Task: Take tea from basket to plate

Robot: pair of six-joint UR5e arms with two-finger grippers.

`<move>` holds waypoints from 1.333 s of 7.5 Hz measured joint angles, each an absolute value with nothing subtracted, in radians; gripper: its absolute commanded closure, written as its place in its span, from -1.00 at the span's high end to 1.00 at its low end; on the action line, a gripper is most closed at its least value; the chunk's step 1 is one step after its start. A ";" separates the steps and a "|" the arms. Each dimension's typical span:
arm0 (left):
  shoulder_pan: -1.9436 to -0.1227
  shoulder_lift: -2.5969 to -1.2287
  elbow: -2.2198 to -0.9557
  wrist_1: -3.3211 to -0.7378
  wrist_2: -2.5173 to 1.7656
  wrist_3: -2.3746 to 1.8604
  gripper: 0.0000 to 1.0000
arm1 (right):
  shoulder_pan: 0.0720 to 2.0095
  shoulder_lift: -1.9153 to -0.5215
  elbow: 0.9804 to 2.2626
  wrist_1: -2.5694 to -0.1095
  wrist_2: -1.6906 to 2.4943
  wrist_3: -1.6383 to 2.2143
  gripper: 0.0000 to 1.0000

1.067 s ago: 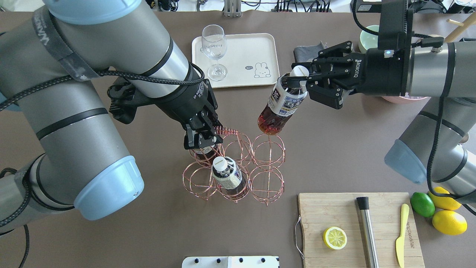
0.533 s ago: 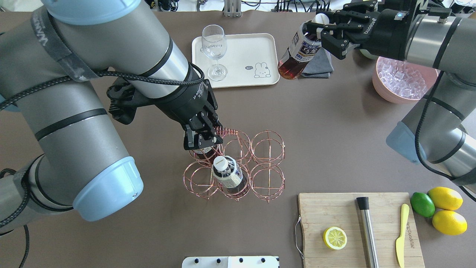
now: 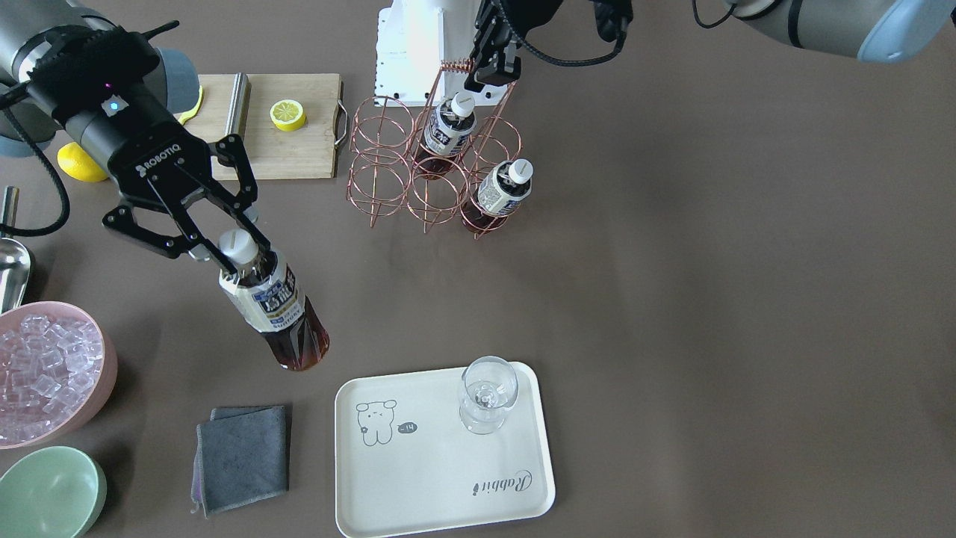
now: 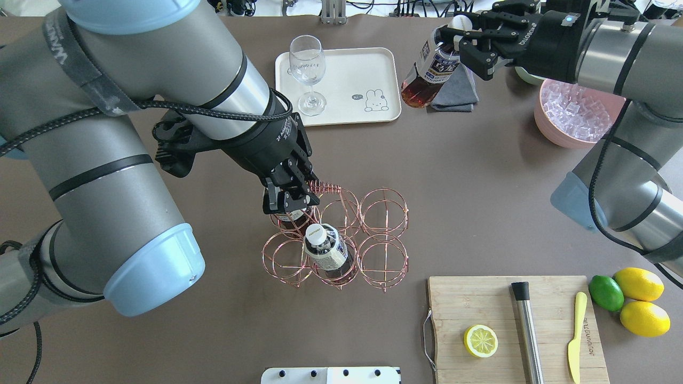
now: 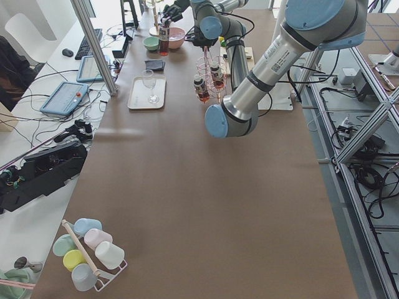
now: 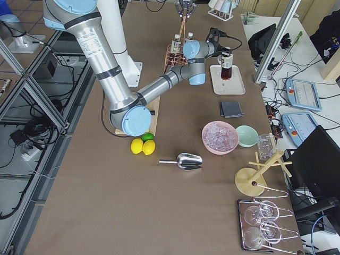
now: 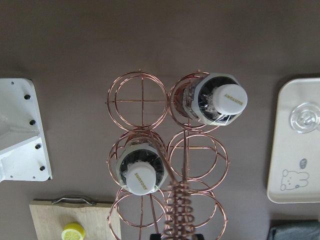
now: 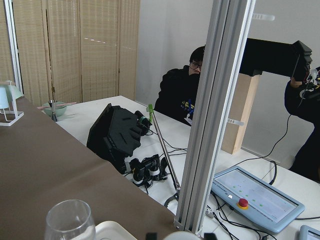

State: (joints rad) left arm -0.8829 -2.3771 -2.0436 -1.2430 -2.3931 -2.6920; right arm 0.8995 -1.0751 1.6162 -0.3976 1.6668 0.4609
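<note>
My right gripper [image 4: 452,36] is shut on the neck of a tea bottle [image 4: 427,77] and holds it tilted in the air just off the right edge of the plate [image 4: 368,64], over the grey cloth; in the front view the bottle [image 3: 278,314] hangs left of the plate [image 3: 433,478]. My left gripper [image 4: 291,200] is shut on the twisted handle of the copper wire basket [image 4: 326,188]. Two more tea bottles stand in the basket: one [image 4: 325,248] in the front middle ring, one [image 4: 292,217] mostly hidden under the left gripper. Both show in the left wrist view [image 7: 227,97] [image 7: 141,175].
A wine glass [image 4: 308,69] stands on the plate's left part. A grey cloth [image 4: 459,93], a pink bowl of ice [image 4: 573,114] and a green bowl [image 3: 48,489] lie right of the plate. A cutting board [image 4: 512,330] with a lemon half, muddler and knife is front right.
My right gripper has carried the tea bottle from above the basket away to the far side, beside the plate's right edge. The left gripper still holds the basket.
</note>
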 measured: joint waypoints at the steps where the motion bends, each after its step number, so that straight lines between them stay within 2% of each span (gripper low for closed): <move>1: -0.983 -2.372 -2.056 -1.149 -2.456 -2.593 -1.00 | 0.902 -1.011 1.530 -0.396 1.658 0.461 -1.00; 5: -1.231 -2.323 -2.100 -0.672 -2.458 -2.080 -1.00 | 0.902 -0.834 1.255 -0.393 1.661 0.491 -1.00; 8: -1.316 -2.180 -2.073 -0.557 -2.325 -1.737 -1.00 | 0.880 -0.785 1.174 -0.391 1.665 0.529 -1.00; 10: -1.345 -2.142 -1.954 -0.562 -2.273 -1.545 -1.00 | 0.862 -0.780 1.155 -0.369 1.665 0.566 -1.00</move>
State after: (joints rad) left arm -1.3449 -2.1417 -1.9539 -0.5624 -2.2731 -1.5448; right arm 0.8619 -0.7799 1.1547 -0.3685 1.6647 0.5657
